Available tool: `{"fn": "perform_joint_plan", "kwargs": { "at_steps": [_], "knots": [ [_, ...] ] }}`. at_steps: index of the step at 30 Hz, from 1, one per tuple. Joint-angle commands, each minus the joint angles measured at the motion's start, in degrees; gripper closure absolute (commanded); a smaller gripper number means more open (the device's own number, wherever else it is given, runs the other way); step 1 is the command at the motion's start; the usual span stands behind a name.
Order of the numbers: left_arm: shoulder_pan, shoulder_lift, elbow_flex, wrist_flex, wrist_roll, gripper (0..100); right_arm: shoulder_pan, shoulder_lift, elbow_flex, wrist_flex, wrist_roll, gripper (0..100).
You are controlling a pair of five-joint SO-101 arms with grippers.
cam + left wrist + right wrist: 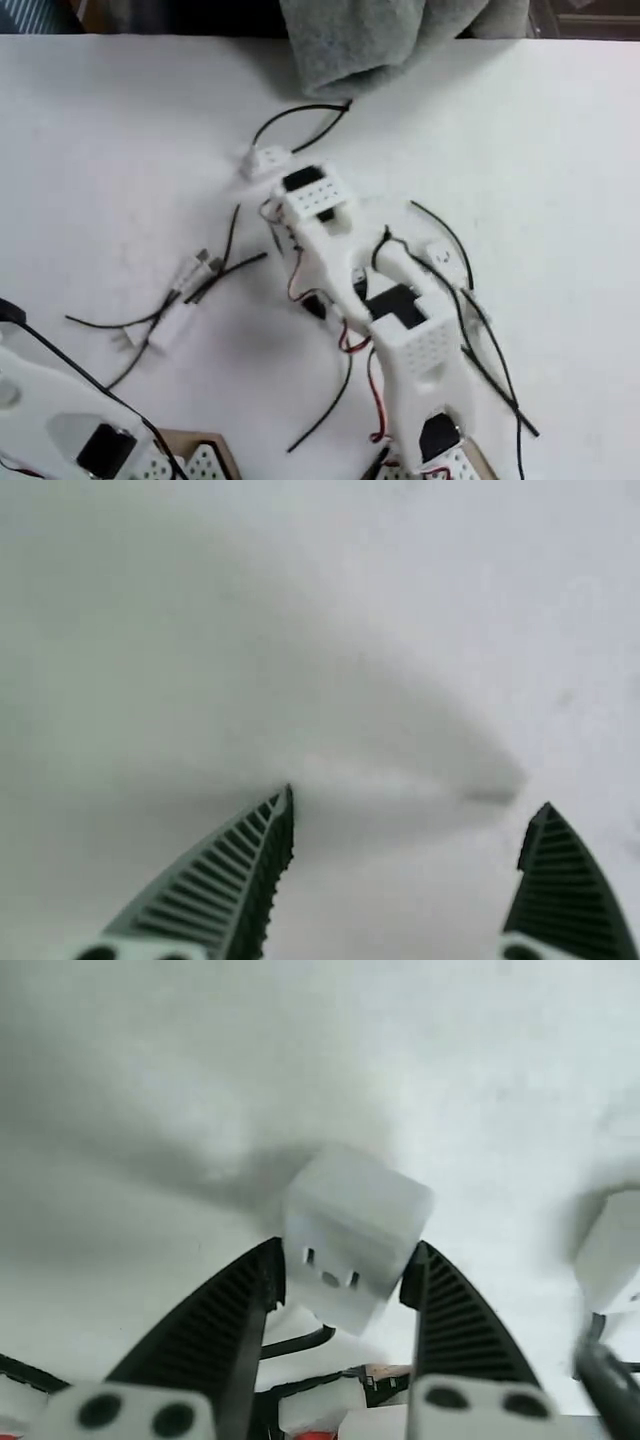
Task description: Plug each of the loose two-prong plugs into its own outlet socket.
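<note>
High view: a loose plug (pixel 197 268) lies on the desk (pixel 100 130), likely light, stiff-pronged — take its body. Left wrist: your left hand (pixel 416 800) hangs open. Right wrist: your right hand (pixel 348 1248) clamps the socket block (pixel 360 1200) — smooth, probably slippery.

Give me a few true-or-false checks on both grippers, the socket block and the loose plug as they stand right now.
1. The left gripper is open above bare white table. True.
2. The right gripper holds a black two-prong plug. False: its fingers close on a white cube-shaped outlet socket block.
3. The white two-prong plug with a black cable is seated in a socket. False: it lies loose on the table, metal prongs bare.
4. A grey cloth lies at the table's far edge. True.
</note>
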Motion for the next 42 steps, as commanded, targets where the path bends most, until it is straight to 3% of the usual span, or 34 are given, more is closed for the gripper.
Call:
{"fn": "perform_joint_plan", "kwargs": {
  "at_steps": [1, 4, 24, 31, 38, 42],
  "knots": [
    [0.75, -3.65, -0.35, -0.44, -0.53, 65, -4.79, -0.48, -1.93, 0.40, 0.35, 79.7],
    [0.48, -3.65, -0.35, -1.67, -0.53, 65, -6.81, -0.40, -2.11, 0.40, 0.35, 74.0],
    [-0.48, -3.03, -0.26, -8.44, -0.53, 64, -25.01, -0.48, -6.86, 0.48, 0.35, 74.1],
    [-0.57, -3.03, -0.26, -9.76, -0.62, 64, -36.00, -3.74, -6.77, 0.57, 0.53, 74.3],
    [-0.57, -3.03, -0.09, -10.02, -0.62, 65, -45.93, -9.01, -5.63, 0.66, 8.18, 74.3],
    [-0.57, -3.03, 0.09, -10.02, -0.62, 65, -46.29, -12.09, -2.64, 0.57, 13.80, 74.3]
  ]
}}
